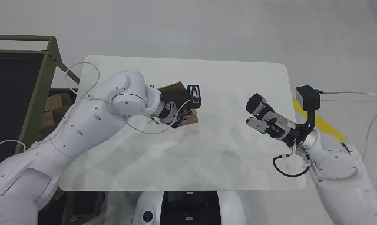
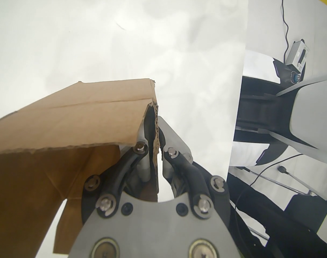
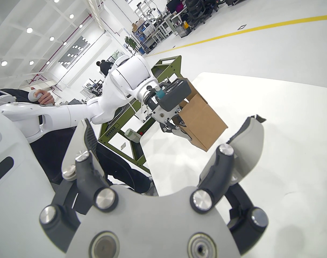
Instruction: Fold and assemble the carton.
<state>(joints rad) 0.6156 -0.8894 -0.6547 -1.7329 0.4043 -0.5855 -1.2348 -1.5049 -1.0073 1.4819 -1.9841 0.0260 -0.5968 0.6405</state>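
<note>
Carton (image 1: 174, 89), a partly opened brown corrugated box with plain faces, sits tilted in the grip of the left gripper (image 2: 155, 131), whose fingers (image 2: 174, 140) are pressed together on the raw corrugated edge of one side panel; a loose flap hangs just beside the gripper's base. Seen from the right wrist, the box juts out beyond the left gripper's fingertips, over the white table (image 1: 235, 160); whether its lowest corner touches the surface cannot be told. Right gripper (image 3: 170, 123) hangs well apart from the carton, facing it across the table, its curved fingers spread wide with nothing between them. Behind the left gripper, past the table's edge, stands an olive-green metal cart (image 3: 111, 131) bearing a small label whose print is not legible.
</note>
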